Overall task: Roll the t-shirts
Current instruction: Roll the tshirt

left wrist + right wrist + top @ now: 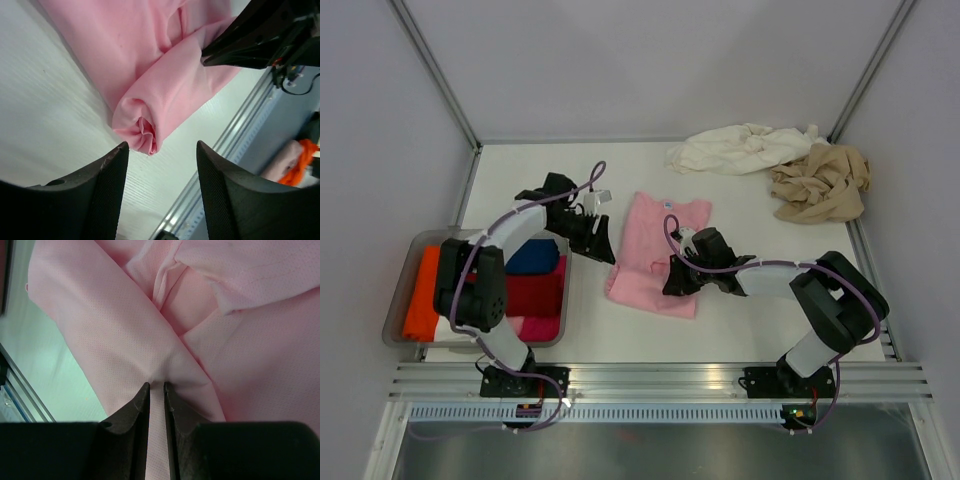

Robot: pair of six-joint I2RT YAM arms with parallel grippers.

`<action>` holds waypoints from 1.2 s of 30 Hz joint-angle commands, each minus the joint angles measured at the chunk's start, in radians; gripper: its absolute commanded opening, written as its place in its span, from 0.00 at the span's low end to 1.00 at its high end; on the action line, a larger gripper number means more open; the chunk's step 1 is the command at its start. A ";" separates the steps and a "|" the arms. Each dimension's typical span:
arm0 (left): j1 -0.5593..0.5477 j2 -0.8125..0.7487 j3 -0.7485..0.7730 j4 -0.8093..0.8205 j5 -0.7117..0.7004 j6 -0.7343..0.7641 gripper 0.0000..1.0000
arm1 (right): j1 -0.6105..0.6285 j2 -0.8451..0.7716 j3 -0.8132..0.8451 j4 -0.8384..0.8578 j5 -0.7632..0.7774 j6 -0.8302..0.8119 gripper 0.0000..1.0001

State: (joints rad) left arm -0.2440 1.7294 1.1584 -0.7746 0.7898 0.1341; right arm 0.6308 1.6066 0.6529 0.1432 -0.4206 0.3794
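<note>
The pink t-shirt (pixel 655 250) lies in the middle of the white table (pixel 520 190), with its neck pointing to the far side. Its near edge is rolled up into a soft tube. In the left wrist view you can see the end of that tube (pixel 142 132), and the cloth curls round and round inside it (a bit like a snail shell). The rest of the shirt lies flat beyond the roll.

The right gripper (pixel 677 280) sits on the right part of the roll. Its two fingers are almost together, and they rest on the pink cloth with nothing pinched between them (pixel 156 387).

The left gripper (pixel 600 245) is at the left side of the shirt. Its fingers are wide apart and hold nothing. The end of the roll is just in front of the gap between them (pixel 161 147), and the fingers do not touch it.

At the far right corner of the table lies the cream-white t-shirt (pixel 740 148), all crumpled. The tan t-shirt (pixel 820 182) is bunched up just beside it, touching it. Both are well apart from the pink one.

On the left side sits a clear tray (pixel 400 290). In it are folded clothes (pixel 535 290) in orange, blue, red and pink.
</note>
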 commanded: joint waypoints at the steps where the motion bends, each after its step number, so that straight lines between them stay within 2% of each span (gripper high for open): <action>1: -0.064 -0.114 0.072 0.001 -0.037 0.148 0.63 | -0.005 0.001 0.008 0.033 0.017 0.010 0.23; 3: -0.148 -0.169 0.063 0.006 -0.147 0.304 0.62 | -0.005 -0.002 0.016 0.042 0.019 0.018 0.23; 4: -0.238 -0.192 0.016 0.052 -0.261 0.353 0.63 | -0.005 -0.008 0.019 0.042 0.022 0.019 0.23; 6: -0.313 -0.272 -0.095 0.127 -0.374 0.453 0.64 | -0.005 -0.014 0.019 0.042 0.025 0.021 0.23; 7: -0.355 -0.301 -0.130 0.203 -0.386 0.490 0.66 | -0.005 -0.016 0.019 0.042 0.025 0.021 0.23; 8: -0.371 -0.323 -0.164 0.237 -0.400 0.557 0.78 | -0.006 -0.022 0.019 0.041 0.025 0.024 0.23; 9: -0.383 -0.356 -0.222 0.271 -0.421 0.594 0.85 | -0.006 -0.024 0.019 0.044 0.023 0.024 0.23; 14: -0.462 -0.399 -0.370 0.395 -0.471 0.841 0.87 | -0.006 -0.020 0.008 0.064 0.016 0.033 0.23; 17: -0.503 -0.393 -0.453 0.457 -0.492 0.906 0.88 | -0.009 -0.022 0.007 0.079 0.006 0.036 0.24; 22: -0.534 -0.349 -0.488 0.508 -0.541 0.908 0.88 | -0.010 -0.048 0.017 0.047 0.003 -0.012 0.26; 27: -0.534 -0.329 -0.454 0.515 -0.589 0.845 0.84 | -0.010 -0.166 0.039 -0.112 0.035 -0.128 0.30; 29: -0.531 -0.362 -0.416 0.431 -0.549 0.794 0.84 | -0.011 -0.230 0.054 -0.172 0.023 -0.152 0.35; 33: -0.505 -0.477 -0.348 0.256 -0.335 0.740 0.84 | -0.036 -0.286 0.068 -0.301 0.017 -0.081 0.45; 36: -0.457 -0.514 -0.338 0.201 -0.279 0.678 0.84 | -0.075 -0.324 0.012 -0.300 0.063 -0.031 0.52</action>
State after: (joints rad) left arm -0.7399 1.2625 0.7784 -0.4717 0.3656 0.9005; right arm 0.5900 1.3148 0.6899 -0.0868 -0.3939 0.3012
